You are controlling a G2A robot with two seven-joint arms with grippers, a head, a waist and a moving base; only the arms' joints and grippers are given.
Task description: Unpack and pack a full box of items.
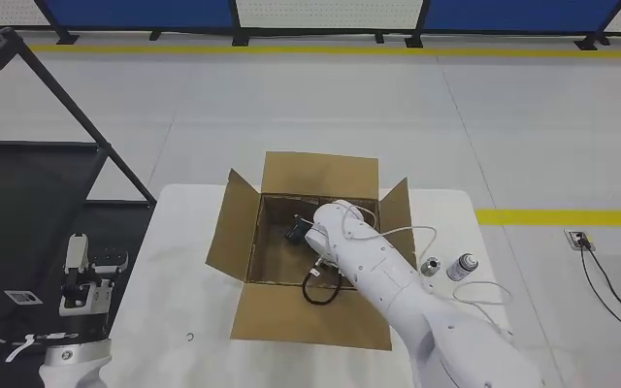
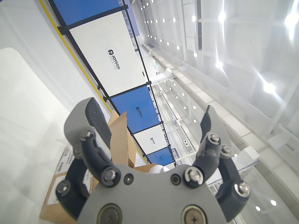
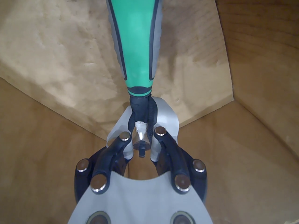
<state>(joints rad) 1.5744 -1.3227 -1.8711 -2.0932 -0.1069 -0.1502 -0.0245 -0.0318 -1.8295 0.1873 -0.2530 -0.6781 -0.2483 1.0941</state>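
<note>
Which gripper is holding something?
The right gripper, shut on the green-handled tool inside the cardboard box; the left gripper is open, holding nothing.

The right end effector [image 3: 141, 123] clamps a green-handled tool [image 3: 136, 36] inside the box [image 3: 257, 71].

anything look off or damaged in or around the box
Nothing is spilled or tipped: the box is open and the cans stand upright beside it. One odd spot is on the green tool in the right hand: the black wrap at its narrow, gripped end looks ragged.
</note>
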